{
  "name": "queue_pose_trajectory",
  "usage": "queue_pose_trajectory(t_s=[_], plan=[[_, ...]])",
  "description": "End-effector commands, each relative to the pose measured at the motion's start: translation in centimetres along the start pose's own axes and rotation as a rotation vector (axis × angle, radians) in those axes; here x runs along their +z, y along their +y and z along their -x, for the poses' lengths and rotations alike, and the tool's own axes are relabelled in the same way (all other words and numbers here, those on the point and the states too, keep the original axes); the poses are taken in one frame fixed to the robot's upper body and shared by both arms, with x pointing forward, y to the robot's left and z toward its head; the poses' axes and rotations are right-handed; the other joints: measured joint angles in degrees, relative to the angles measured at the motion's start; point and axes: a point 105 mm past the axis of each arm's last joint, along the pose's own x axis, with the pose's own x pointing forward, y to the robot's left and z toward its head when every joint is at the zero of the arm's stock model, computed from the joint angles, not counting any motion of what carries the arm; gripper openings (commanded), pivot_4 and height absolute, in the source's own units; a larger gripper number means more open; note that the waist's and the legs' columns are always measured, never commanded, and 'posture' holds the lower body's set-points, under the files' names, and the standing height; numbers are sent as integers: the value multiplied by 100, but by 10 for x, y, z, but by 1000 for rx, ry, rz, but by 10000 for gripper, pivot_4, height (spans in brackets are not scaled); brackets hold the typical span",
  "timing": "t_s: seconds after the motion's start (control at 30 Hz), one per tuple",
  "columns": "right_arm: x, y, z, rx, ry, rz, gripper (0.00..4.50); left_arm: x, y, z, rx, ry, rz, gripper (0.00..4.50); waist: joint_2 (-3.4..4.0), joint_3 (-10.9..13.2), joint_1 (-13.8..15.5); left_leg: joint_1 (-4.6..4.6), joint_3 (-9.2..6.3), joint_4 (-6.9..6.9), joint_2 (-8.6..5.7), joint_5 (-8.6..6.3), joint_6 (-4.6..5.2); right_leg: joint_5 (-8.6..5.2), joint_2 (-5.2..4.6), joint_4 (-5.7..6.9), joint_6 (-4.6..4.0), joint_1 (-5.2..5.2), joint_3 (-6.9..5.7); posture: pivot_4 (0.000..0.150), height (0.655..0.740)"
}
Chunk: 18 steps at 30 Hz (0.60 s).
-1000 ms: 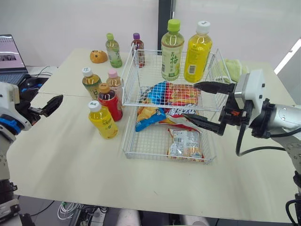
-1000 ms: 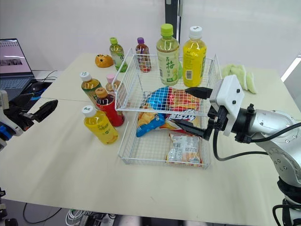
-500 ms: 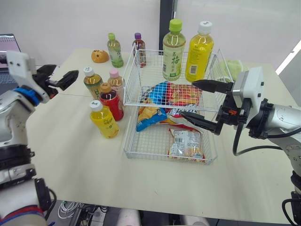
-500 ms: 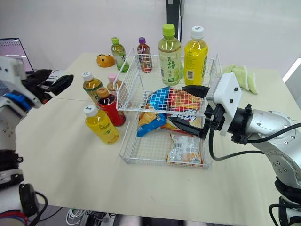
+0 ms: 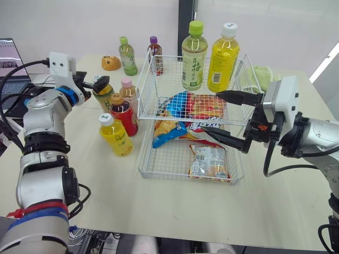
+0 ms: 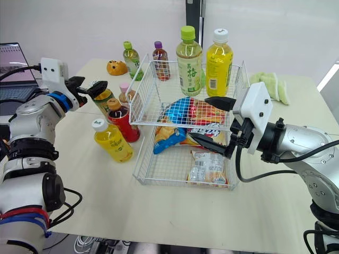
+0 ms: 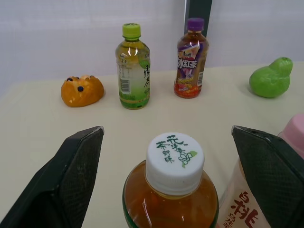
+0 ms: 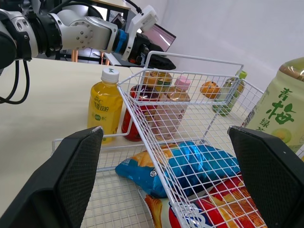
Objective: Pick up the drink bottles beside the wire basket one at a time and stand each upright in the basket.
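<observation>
The two-tier wire basket (image 5: 159, 114) stands mid-table with a big green-tea bottle (image 5: 194, 55) and a big yellow bottle (image 5: 222, 50) upright at its back. To its left stand an amber tea bottle with a white cap (image 7: 175, 164), a pink-capped bottle (image 5: 128, 92), a red bottle (image 5: 123, 114) and a small yellow bottle (image 5: 115, 135). My left gripper (image 5: 98, 83) is open, one finger on each side of the amber bottle's cap, not touching it. My right gripper (image 5: 212, 112) is open over the basket's right front, holding nothing.
Snack bags (image 5: 193, 108) lie in the lower basket tier. A green-capped bottle (image 5: 127, 55), a purple-capped bottle (image 5: 155, 54) and an orange toy (image 5: 110, 63) stand at the far left. A laptop (image 5: 10, 58) sits off the left edge, a green cloth (image 5: 262, 76) at the far right.
My left arm has swung from the table's left edge over to the bottle group, and its open fingers now straddle the amber bottle's cap. The right gripper has barely moved.
</observation>
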Motion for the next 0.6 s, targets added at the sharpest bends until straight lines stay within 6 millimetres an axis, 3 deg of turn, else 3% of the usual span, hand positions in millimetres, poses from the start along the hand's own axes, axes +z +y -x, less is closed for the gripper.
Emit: queue_pose_trajectory(t_s=[0.03, 0.07, 0.17, 0.43, 0.6], plan=[[9, 1, 4, -8, -25, 30, 45000, 14, 0, -6, 11, -28, -11, 44852, 0, 0, -2, -1, 0, 0, 0, 0, 0, 0, 0, 0, 0, 0, -1, 1500, 7155], [9, 1, 4, -7, -27, 29, 45000, 12, -1, -7, -3, -17, -15, 44852, 0, 0, -7, -1, 0, 0, 0, 0, 0, 0, 0, 0, 0, 0, -1, 1500, 7155], [9, 2, 3, -3, -31, 26, 45000, 9, -3, -11, 0, 6, -22, 38864, 0, 0, -8, 0, 0, 0, 0, 0, 0, 0, 0, -1, 0, -1, -1, 1500, 7155], [11, 3, 3, 0, -37, 17, 45000, 8, -2, -12, 16, 2, -30, 13912, -1, 0, -3, -1, 0, 0, 0, 0, 0, 0, 0, -1, 0, -1, -1, 1500, 7155], [12, 3, 6, -7, -35, 22, 45000, 24, 10, -1, 30, -46, -59, 13605, -1, 1, -3, -2, 0, 1, 0, 0, 0, 0, 0, -1, 0, -1, -3, 1500, 7155]])
